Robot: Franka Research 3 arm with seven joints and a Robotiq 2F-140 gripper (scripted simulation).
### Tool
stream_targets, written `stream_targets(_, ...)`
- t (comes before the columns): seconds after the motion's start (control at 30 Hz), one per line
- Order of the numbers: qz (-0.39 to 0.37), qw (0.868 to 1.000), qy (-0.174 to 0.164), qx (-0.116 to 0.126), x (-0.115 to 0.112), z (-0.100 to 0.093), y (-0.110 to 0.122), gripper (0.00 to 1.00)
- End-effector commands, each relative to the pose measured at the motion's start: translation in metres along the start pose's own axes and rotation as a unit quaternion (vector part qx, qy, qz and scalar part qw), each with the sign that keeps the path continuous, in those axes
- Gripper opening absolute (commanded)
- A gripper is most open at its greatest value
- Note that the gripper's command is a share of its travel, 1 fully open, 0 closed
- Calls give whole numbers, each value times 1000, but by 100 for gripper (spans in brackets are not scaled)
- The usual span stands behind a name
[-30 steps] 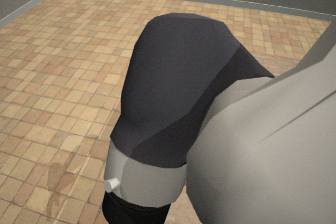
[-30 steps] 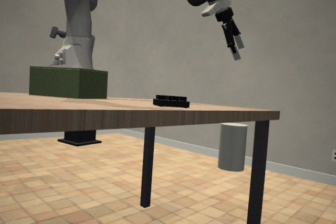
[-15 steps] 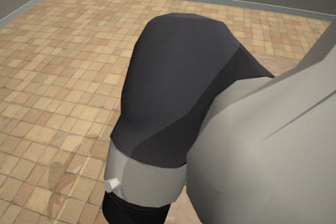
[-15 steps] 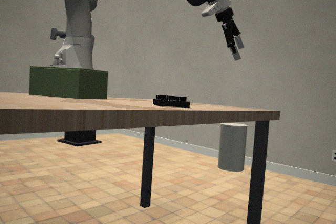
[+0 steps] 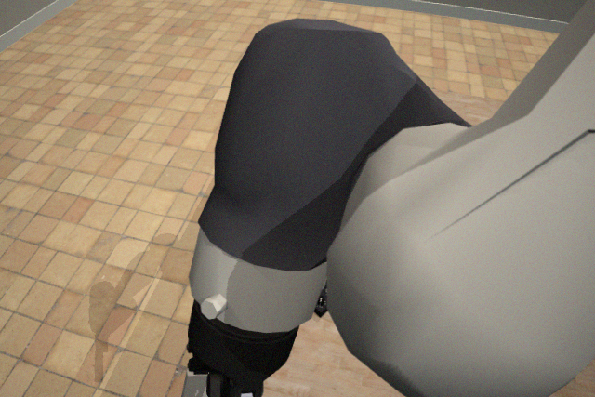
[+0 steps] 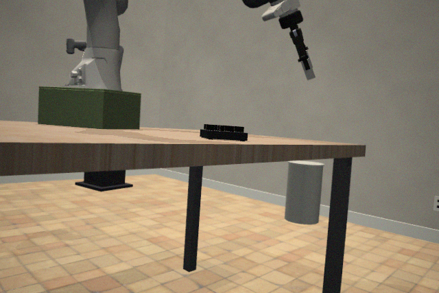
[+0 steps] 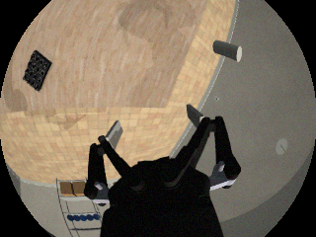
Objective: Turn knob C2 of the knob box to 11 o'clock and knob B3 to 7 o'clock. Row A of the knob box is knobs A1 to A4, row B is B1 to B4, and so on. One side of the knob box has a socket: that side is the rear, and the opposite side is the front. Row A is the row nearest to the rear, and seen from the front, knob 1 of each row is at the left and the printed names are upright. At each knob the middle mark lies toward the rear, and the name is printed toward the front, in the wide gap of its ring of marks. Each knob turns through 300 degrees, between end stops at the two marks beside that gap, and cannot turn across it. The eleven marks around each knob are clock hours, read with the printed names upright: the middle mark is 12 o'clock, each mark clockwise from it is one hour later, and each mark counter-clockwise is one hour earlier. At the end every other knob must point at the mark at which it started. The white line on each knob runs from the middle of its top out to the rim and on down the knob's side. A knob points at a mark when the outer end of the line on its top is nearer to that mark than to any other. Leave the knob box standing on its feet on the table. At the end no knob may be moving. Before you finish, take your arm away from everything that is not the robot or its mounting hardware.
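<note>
Gripper (image 6: 307, 70) hangs high above the table (image 6: 177, 151), jaws spread wide w/ nothing between, prob. because no knob is engaged yet. One knob box (image 6: 223, 132) stands on the table, well apart from the gripper, below and toward the arm's base. Knob count and pointer positions: too small to tell.
</note>
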State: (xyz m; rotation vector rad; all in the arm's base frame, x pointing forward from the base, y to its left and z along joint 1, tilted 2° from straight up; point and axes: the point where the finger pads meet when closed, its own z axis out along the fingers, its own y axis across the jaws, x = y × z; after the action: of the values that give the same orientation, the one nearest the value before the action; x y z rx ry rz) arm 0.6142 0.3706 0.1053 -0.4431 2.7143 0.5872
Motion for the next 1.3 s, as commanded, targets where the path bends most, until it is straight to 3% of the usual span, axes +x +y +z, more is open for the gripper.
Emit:
stream_targets(0.0,-78,997,-2,1,2,-2,-6,100)
stream_targets(0.27,-134,991,4,9,7,-4,-20,100)
stream_targets(0.47,-134,991,4,9,7,-4,-20,100)
stream_targets(0.53,-180,983,10,15,12,-5,-32,100)
stream_targets(0.7,-181,983,10,16,12,-5,-32,100)
stream_targets(0.8,-231,972,17,22,17,-7,-44,100)
stream_targets(1.03,-232,972,17,22,17,-7,-44,100)
stream_targets(1.07,-272,962,23,26,21,-9,-54,100)
stream_targets(1.1,-281,959,25,27,22,-9,-56,100)
stream_targets(1.27,-286,957,26,28,23,-9,-57,100)
